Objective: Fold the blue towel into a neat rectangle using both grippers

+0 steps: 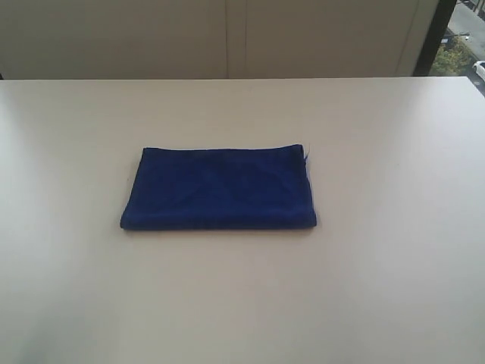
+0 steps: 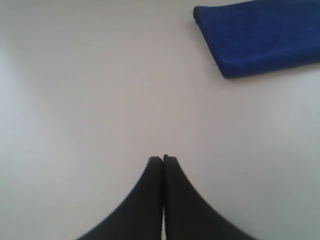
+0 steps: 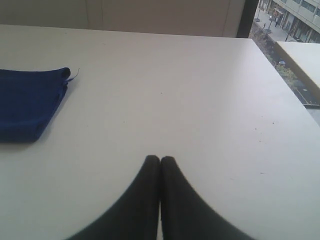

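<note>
The exterior camera looks down across the table [image 1: 394, 303] toward the far wall [image 1: 318, 38], with the blue towel [image 1: 220, 189] mid-frame. Both wrist cameras sit low, nearer the tabletop, facing likewise: the left from the towel's eight o'clock, the right from its four. All three views share the towel.

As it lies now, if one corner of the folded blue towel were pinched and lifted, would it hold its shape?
Probably not: the blue towel looks soft and plush, with rounded edges, so its layers would likely droop and unfold. Pushed from one side, it may wrinkle before sliding on the smooth table.
</note>
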